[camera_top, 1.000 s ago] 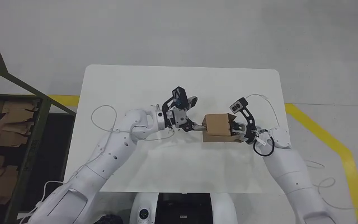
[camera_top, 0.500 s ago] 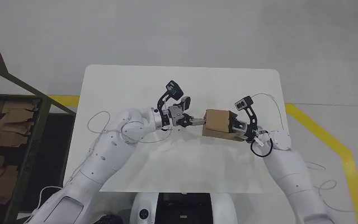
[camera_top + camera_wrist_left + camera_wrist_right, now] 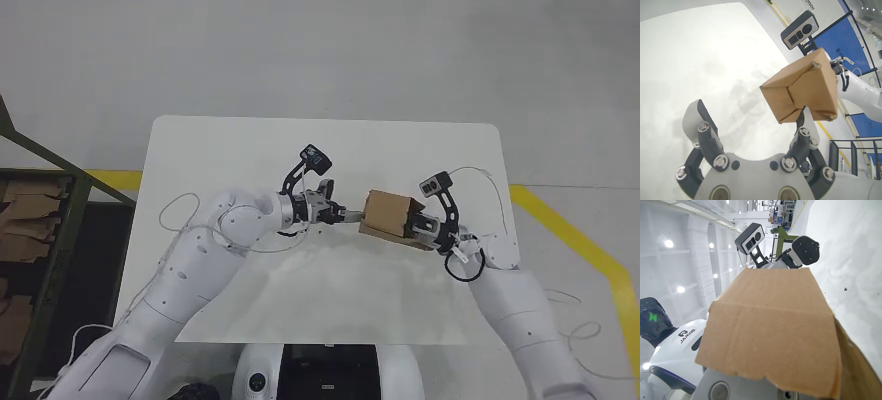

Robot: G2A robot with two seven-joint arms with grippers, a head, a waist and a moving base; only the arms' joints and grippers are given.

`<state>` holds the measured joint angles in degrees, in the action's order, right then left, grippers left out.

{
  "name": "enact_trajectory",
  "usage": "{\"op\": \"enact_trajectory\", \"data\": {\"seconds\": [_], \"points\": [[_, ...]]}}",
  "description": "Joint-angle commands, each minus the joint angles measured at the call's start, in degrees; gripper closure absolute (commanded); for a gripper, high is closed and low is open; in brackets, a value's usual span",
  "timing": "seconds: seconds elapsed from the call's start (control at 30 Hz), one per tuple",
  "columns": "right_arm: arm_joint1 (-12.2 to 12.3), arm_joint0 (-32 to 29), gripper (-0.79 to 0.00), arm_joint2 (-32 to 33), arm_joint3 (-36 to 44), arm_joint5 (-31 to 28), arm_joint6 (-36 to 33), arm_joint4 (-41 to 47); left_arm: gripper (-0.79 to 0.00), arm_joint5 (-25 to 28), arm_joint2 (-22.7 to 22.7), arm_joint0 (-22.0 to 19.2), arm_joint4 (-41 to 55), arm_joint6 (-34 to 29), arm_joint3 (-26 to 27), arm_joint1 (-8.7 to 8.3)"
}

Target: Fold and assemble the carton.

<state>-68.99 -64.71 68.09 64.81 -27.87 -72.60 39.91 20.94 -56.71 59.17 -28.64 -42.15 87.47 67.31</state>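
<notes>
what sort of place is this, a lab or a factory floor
Most likely an industrial hall or test floor: the white table stands on grey floor with a yellow floor line, a green rack of cardboard blanks sits beside it, and rows of ceiling lights run overhead.

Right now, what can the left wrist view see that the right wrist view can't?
Left wrist view: the open left claw, one fingertip at the folded end flaps of the carton. Right wrist view: a plain creased side panel with a ragged edge, up close. Both: the brown carton and the white table.
</notes>
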Motion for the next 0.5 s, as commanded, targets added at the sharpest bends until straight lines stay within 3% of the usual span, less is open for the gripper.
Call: {"op": "enact_trajectory", "data": {"seconds": [0.0,0.47], "points": [[0.0,0.0,0.000,-0.2,0.1,0.0,0.3,-0.5,-0.785,-0.5,0.7,-0.5,0.3,-0.3,-0.4,0.18],[0.0,-0.3,0.000,-0.8,1.1,-0.4,1.0,-1.6,-0.785,-4.8,3.6,-3.6,0.3,-2.9,-2.5,1.14]]}}
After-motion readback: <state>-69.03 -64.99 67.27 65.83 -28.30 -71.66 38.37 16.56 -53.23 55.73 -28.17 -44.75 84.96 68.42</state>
